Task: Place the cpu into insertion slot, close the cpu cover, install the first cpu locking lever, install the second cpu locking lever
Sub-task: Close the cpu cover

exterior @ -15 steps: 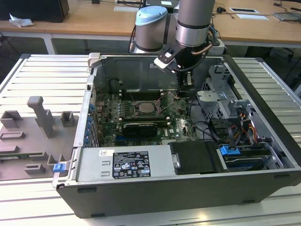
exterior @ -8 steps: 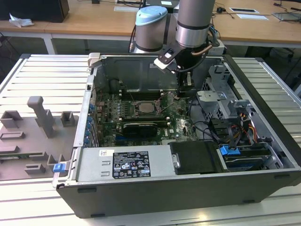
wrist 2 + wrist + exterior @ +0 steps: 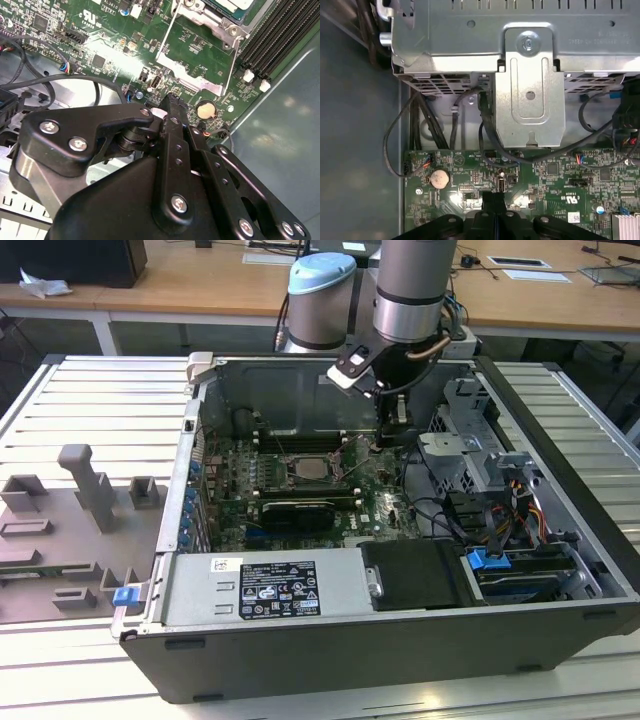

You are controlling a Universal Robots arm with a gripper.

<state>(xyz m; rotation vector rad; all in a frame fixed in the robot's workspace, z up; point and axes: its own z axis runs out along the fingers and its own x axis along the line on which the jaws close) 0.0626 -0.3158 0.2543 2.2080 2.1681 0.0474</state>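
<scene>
The end effector (image 3: 392,438), fingers together and gripping nothing, hangs over the board (image 3: 380,502) near the slot (image 3: 288,472), on the exterior view's right of it. The cpu (image 3: 307,466) lies in the slot, cut off in the second wrist view. A white label (image 3: 277,590) carries print too small to tell.

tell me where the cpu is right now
In the exterior view the cpu lies in the socket near the middle of the green board, to the exterior view's left of the gripper.
</scene>
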